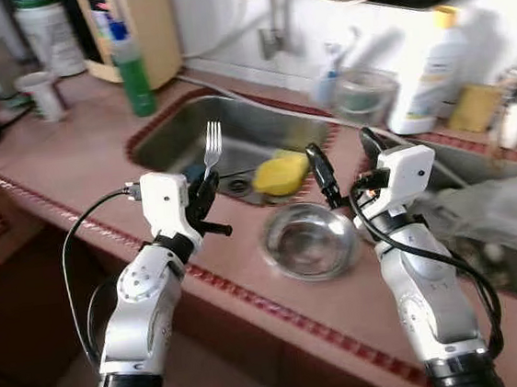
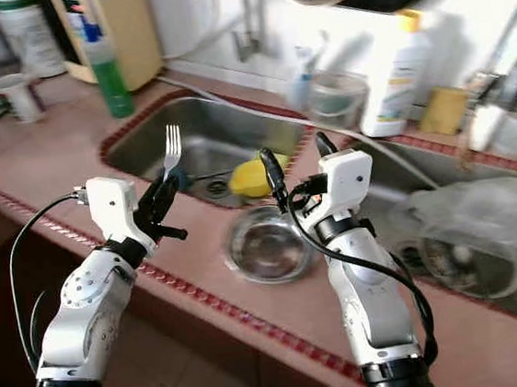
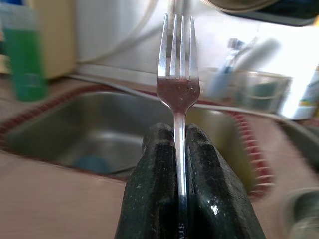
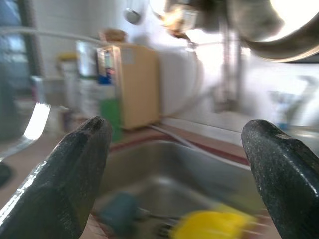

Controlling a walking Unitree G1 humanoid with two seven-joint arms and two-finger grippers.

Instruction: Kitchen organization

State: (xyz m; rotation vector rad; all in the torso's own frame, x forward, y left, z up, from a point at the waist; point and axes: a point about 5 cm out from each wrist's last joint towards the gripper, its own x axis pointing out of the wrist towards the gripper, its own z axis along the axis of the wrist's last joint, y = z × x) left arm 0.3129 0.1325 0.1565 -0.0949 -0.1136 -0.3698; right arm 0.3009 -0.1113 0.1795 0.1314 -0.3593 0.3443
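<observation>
The fork point(image 3: 178, 94) stands upright, tines up, its slim handle pinched between the two black fingers point(image 3: 149, 199) of the left gripper point(image 1: 204, 188) — a plain polished steel fork with four tines, clean and bright where the light catches it. The jaws are pressed together on the lower handle, so that the neck and head rise free above the fingertips. The gripper holds it in the air over the near left edge of the steel sink point(image 1: 179, 137), above the reddish tiled countertop point(image 1: 71, 167).

The right gripper point(image 1: 346, 161) hovers with its fingers well apart and nothing between them, above the counter strip at the right end of the sink. Just below and between the two arms, a round steel bowl point(image 1: 310, 239) sits upright on the counter's front edge. Inside the basin lie a yellow bowl point(image 1: 281, 174) at the right end and a small blue object point(image 3: 89, 163) near the drain — too blurred to name.

Behind the sink, a green bottle point(image 1: 133, 73) stands beside a beige appliance point(image 1: 139, 26); a clear container point(image 1: 364, 95) and a white bottle with a yellow cap point(image 1: 431, 74) stand along the back wall. A white cup point(image 1: 42, 94) stands at the far left. To the right lies crumpled clear plastic point(image 1: 491, 206).
</observation>
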